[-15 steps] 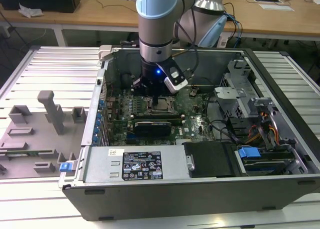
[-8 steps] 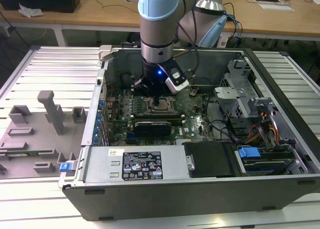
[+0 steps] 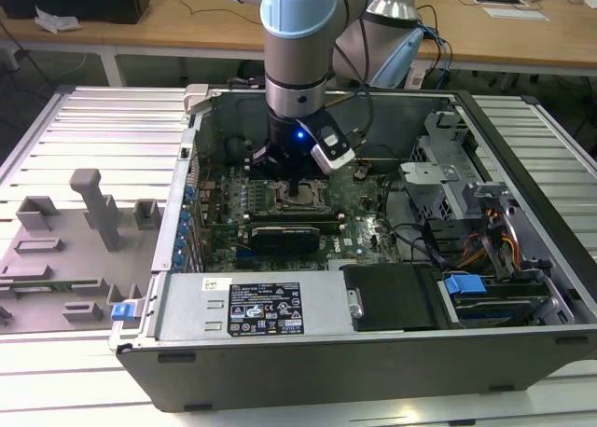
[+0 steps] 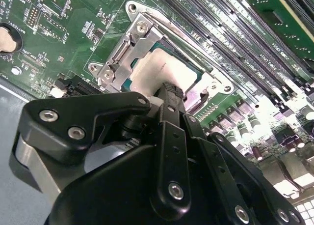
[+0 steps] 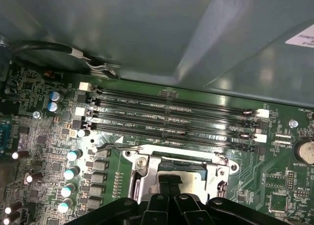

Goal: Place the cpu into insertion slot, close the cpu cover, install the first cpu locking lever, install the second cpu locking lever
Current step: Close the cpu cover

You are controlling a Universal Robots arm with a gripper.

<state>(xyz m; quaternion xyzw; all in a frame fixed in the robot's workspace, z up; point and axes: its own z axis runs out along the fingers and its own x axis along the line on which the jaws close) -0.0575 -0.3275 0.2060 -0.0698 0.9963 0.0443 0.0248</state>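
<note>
My gripper (image 3: 297, 186) reaches down inside the open computer case, right over the insertion slot (image 3: 300, 201) in the middle of the green board. In both wrist views its black fingers stand close together, shut, with the tips (image 4: 168, 89) resting on the pale top of the cpu (image 4: 157, 70). The cpu (image 5: 194, 178) lies flat in the insertion slot (image 5: 142, 163). The silver cpu cover (image 4: 135, 48) frames the chip and looks laid down around it. A thin metal lever (image 5: 105, 147) juts out beside the socket. The gripper body hides the near half of the socket.
Long black memory slots (image 5: 171, 119) run just beyond the socket, with the grey case wall (image 5: 171, 28) behind. Capacitors (image 5: 71, 171) stand beside it. A black card (image 3: 284, 233), the power supply (image 3: 252, 306) and a drive cage (image 3: 448, 175) crowd the case. Grey fixtures (image 3: 93, 213) sit at the exterior view's left.
</note>
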